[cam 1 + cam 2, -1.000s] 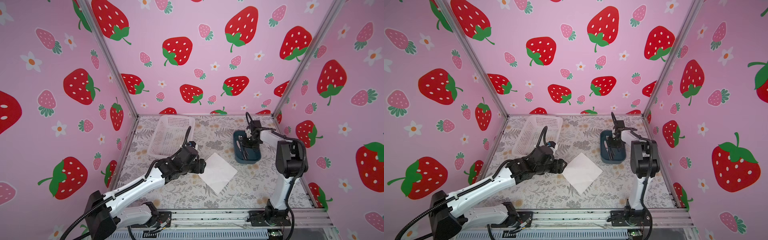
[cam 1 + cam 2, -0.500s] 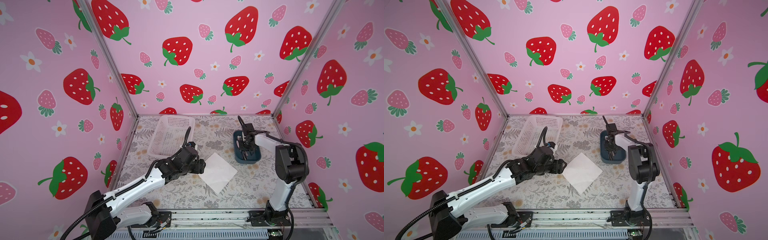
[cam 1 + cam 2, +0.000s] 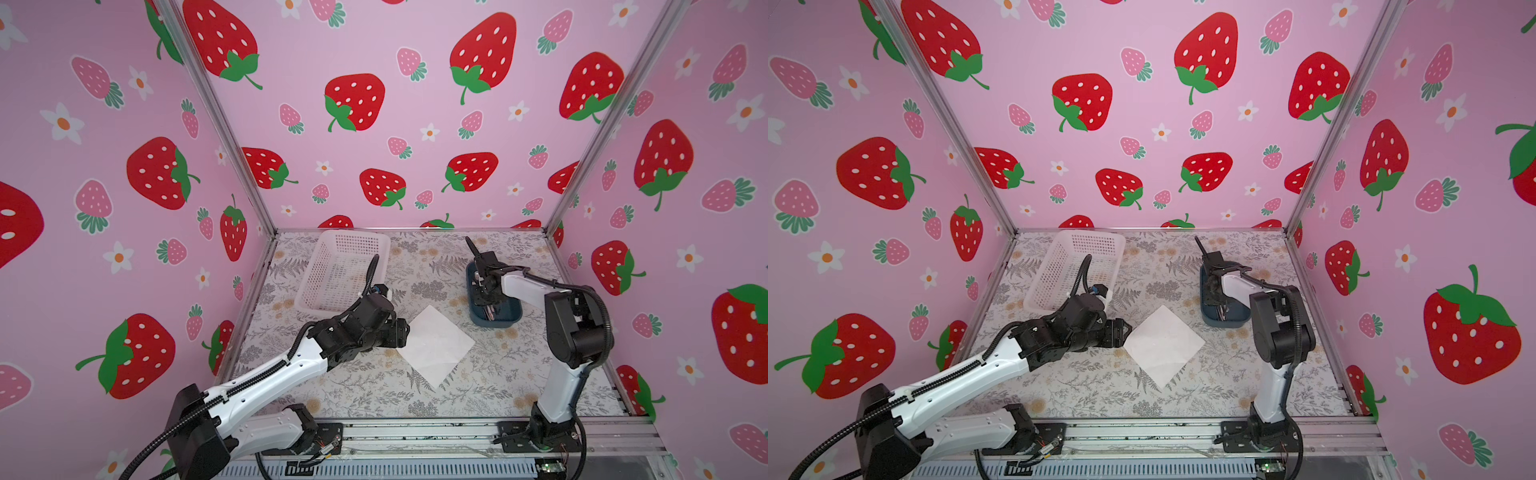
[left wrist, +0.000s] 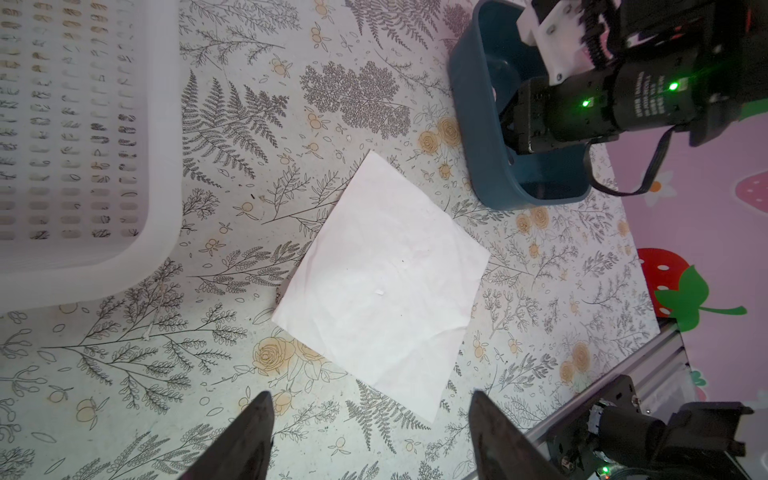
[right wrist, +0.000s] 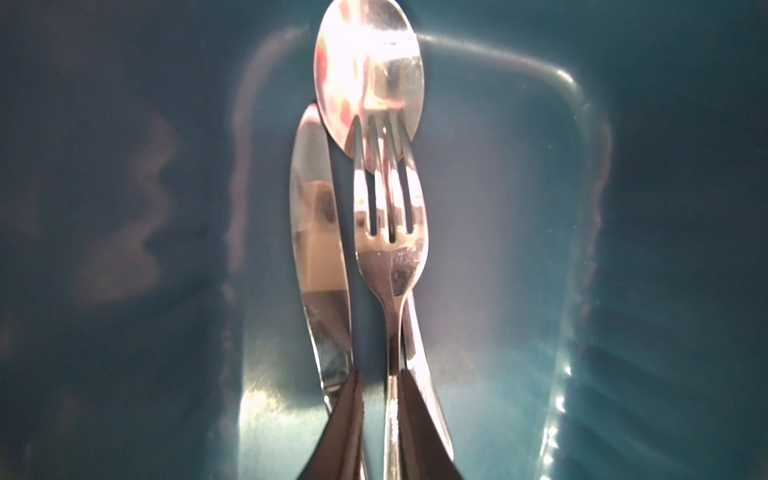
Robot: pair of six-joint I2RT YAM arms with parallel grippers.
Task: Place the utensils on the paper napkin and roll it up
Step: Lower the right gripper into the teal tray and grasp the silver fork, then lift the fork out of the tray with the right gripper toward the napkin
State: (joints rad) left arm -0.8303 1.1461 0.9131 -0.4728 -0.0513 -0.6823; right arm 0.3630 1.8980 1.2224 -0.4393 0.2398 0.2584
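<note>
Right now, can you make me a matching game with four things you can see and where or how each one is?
Things:
1. napkin
2. fork
3. basket
4. left claw

Place or state:
A. open, beside the napkin
B. between the right claw's fingers, not yet pinched, in the blue bin
C. at the back left of the table
D. lying flat in the middle, nothing on it

Pairs: 1-D, 2-B, 3-C, 4-A
</note>
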